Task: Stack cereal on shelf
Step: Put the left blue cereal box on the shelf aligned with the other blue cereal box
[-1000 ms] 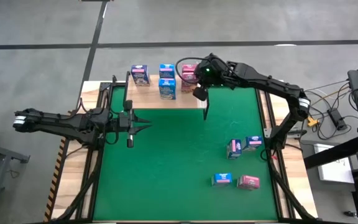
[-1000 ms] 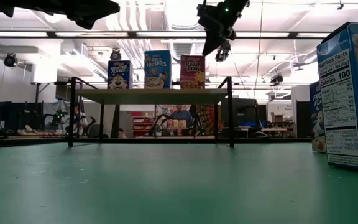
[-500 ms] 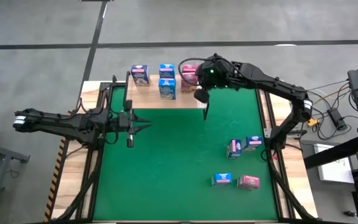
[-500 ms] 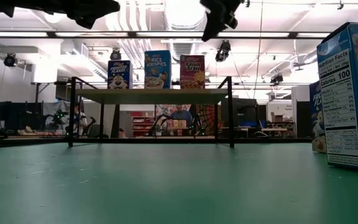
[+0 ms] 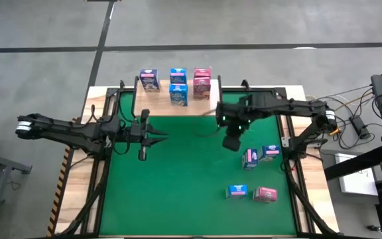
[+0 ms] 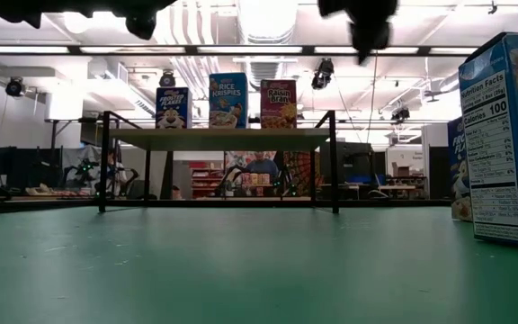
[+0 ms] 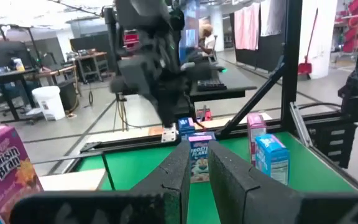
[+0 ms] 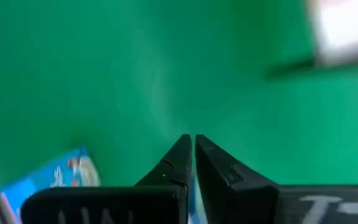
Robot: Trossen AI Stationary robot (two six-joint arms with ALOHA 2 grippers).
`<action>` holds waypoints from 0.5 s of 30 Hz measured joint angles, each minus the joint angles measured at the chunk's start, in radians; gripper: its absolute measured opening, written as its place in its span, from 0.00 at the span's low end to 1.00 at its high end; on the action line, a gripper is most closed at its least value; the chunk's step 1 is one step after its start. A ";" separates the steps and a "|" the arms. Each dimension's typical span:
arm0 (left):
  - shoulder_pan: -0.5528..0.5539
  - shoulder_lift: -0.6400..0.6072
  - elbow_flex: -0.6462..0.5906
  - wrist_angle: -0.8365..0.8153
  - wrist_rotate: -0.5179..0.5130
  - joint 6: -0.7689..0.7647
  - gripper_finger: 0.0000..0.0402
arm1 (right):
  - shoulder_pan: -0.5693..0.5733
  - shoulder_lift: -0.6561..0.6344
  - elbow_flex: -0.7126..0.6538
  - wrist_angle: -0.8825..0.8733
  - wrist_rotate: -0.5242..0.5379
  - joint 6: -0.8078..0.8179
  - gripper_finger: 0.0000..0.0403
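From above, the right gripper has left the shelf, clenched and empty, heading for the loose cereal on the right. Level view: the pink box now stands placed. The left gripper waits mid-left, nearly closed, empty.

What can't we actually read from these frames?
- Low view: big blue box at the right is cut by the picture's edge; the loose boxes behind it are mostly hidden.
- Low view: both arms are dark shapes at the top edge; left gripper's fingers not seen.
- Right wrist view: blue box blurred, label unreadable.
- High view: labels of the loose boxes on the green mat too small to read.
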 joint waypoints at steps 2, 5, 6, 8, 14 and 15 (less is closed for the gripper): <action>0.000 0.004 0.004 -0.001 0.000 -0.016 0.09 | 0.022 -0.002 -0.045 -0.040 -0.001 0.099 0.03; 0.000 -0.006 0.008 -0.013 0.000 -0.046 0.09 | 0.044 -0.007 -0.111 -0.084 -0.039 0.225 0.03; 0.000 -0.011 0.009 -0.017 0.000 -0.058 0.09 | 0.045 -0.007 -0.131 -0.098 -0.059 0.261 0.03; 0.000 -0.026 0.009 -0.040 0.000 -0.085 0.09 | 0.045 -0.007 -0.171 -0.111 -0.090 0.336 0.03; -0.001 -0.096 0.009 -0.103 -0.041 -0.127 0.09 | 0.044 -0.016 -0.250 -0.116 -0.112 0.552 0.03; -0.001 -0.109 0.009 -0.115 -0.043 -0.127 0.09 | 0.044 -0.017 -0.251 -0.115 -0.118 0.571 0.03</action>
